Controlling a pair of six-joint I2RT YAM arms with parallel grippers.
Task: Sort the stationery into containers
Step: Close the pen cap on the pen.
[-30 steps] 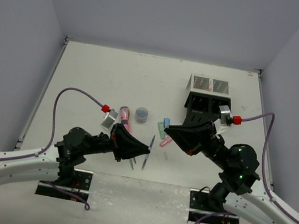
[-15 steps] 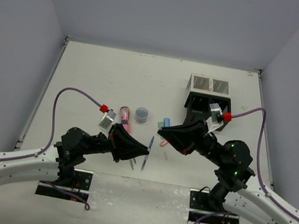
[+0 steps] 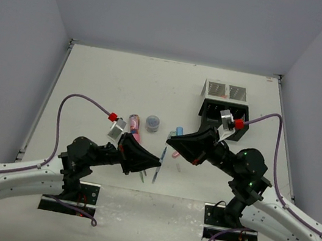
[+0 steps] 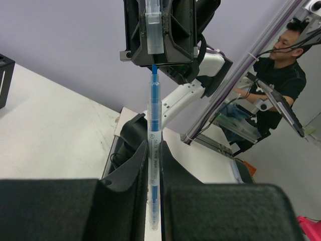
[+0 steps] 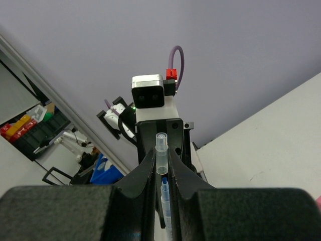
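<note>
My left gripper [image 3: 156, 162] is shut on a thin blue pen [image 3: 162, 155] and holds it above the table, its bare tip pointing at my right gripper [image 3: 171, 142]. In the left wrist view the pen [image 4: 153, 130] sticks up between my fingers [image 4: 135, 170]. My right gripper is shut on a clear pen cap [image 5: 161, 158], whose open end is just short of the blue pen tip [image 5: 163, 184]. The cap also shows in the left wrist view [image 4: 154, 35]. The black container [image 3: 224, 115] and the white container [image 3: 224, 92] stand at the back right.
A grey-blue pot [image 3: 152, 123] and a pink marker [image 3: 135, 125] lie left of centre. Green [image 3: 172, 136], blue [image 3: 179, 130] and pink [image 3: 176, 153] markers lie under the right gripper. Thin pens [image 3: 154, 176] lie by the left gripper. Walls enclose the table on three sides.
My right gripper has moved left and slightly forward with the cap, closing the gap to the pen tip. The left gripper and its pen have barely moved.
</note>
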